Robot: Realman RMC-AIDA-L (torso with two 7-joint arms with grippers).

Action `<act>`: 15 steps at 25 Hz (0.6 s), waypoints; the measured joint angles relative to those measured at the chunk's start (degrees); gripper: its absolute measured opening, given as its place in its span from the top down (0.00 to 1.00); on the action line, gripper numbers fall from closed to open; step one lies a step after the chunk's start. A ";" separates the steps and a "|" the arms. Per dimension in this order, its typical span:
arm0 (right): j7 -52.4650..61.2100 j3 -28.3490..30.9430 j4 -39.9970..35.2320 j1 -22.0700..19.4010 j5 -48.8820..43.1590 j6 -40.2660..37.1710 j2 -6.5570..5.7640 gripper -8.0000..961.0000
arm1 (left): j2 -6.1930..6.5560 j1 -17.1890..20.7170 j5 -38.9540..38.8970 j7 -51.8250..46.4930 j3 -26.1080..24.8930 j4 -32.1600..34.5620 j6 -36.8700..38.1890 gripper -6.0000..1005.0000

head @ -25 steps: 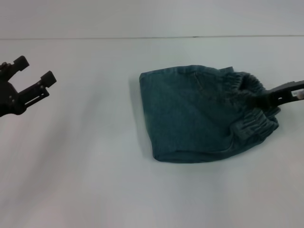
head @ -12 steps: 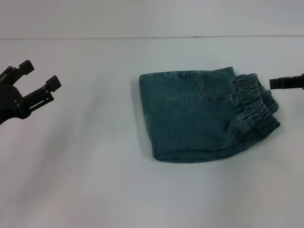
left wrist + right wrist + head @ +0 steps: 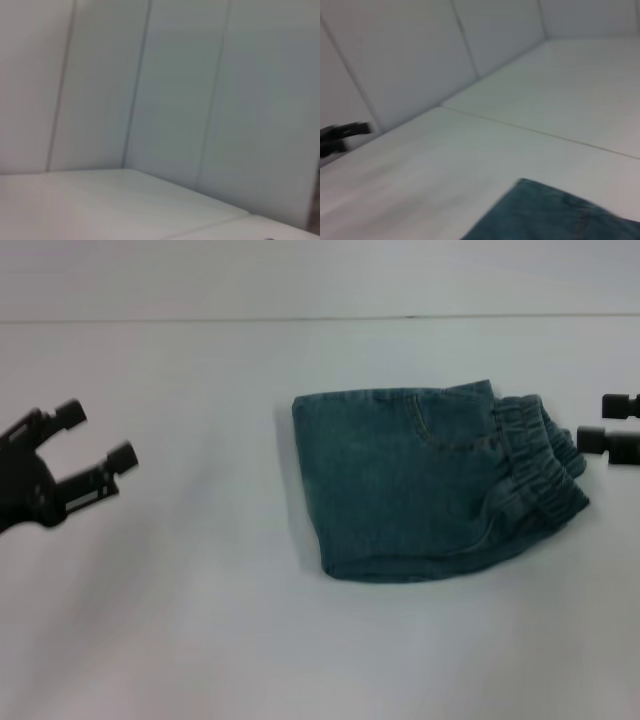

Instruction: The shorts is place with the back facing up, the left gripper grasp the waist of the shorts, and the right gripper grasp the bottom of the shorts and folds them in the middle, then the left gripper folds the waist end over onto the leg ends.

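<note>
Head view: the shorts (image 3: 430, 495) are seen lying folded into a compact packet on the white table (image 3: 200, 640), elastic waistband bunched at the robot's right end, which suggests the folding is finished. The right gripper (image 3: 608, 425) is held just beside that waistband, fingers parted and gripping nothing, apart from the cloth. The left gripper (image 3: 95, 435) is kept well apart on the robot's left, fingers spread and empty. Nothing else is found on the table to obstruct either arm
</note>
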 joint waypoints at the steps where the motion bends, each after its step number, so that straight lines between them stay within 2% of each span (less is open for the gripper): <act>1: -4.16 0.04 -0.68 -1.40 0.95 -1.40 1.47 0.17 | 0.36 -0.06 0.98 -0.22 -0.06 0.02 0.98 0.07; 2: -7.97 0.11 -0.67 -2.68 1.86 -2.65 2.60 0.16 | 0.90 -0.17 2.22 -0.62 -0.18 0.07 2.17 0.07; 4: -13.42 -0.21 1.31 -4.19 3.44 -4.30 3.37 0.14 | 1.61 -0.40 4.12 -1.54 -0.23 0.34 3.86 0.07; 5: -19.49 -1.06 6.35 -5.30 5.02 -6.75 3.09 0.13 | 2.09 -0.58 5.99 -2.30 -0.27 0.68 5.18 0.07; 8: -24.23 -1.19 9.86 -6.01 4.97 -8.24 2.84 0.11 | 2.67 -1.07 10.23 -3.77 -0.31 1.31 7.17 0.07; 12: -30.55 -1.44 11.51 -7.78 3.63 -8.04 3.10 0.08 | 2.93 -1.55 14.57 -5.57 -0.76 2.24 7.63 0.07; 15: -31.84 -1.50 11.85 -8.09 1.13 -8.24 2.85 0.06 | 3.14 -1.60 17.12 -6.41 -1.98 2.57 8.26 0.07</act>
